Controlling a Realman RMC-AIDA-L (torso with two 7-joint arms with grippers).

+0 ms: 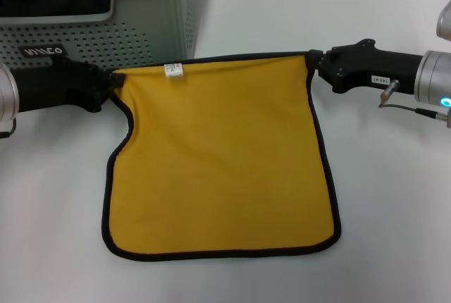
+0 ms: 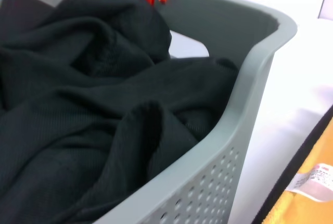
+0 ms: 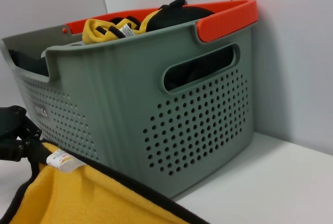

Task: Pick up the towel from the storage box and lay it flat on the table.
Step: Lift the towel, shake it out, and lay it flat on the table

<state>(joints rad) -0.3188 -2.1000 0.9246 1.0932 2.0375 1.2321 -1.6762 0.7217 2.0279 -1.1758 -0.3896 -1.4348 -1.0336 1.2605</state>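
Two grippers pinching towel's (image 1: 222, 155) far corners: left gripper (image 1: 109, 86) clamping one corner, right gripper (image 1: 313, 63) clamping other. Towel lying yellow face up on table (image 1: 394, 197), stretching between them, white tag (image 1: 173, 70) beside left gripper. Storage box (image 1: 134, 28) sitting just beyond left gripper, holding black fabric (image 2: 88, 114).

Storage box (image 1: 141, 28) cut off by top edge

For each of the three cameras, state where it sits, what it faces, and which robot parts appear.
Head: above, looking down at the square yellow towel on the white table; left end effector and right end effector show.
Left wrist: faces black fabric in the grey-green perforated storage box; no robot parts.
Right wrist: faces the box's side; left end effector shows.
All share box and towel.
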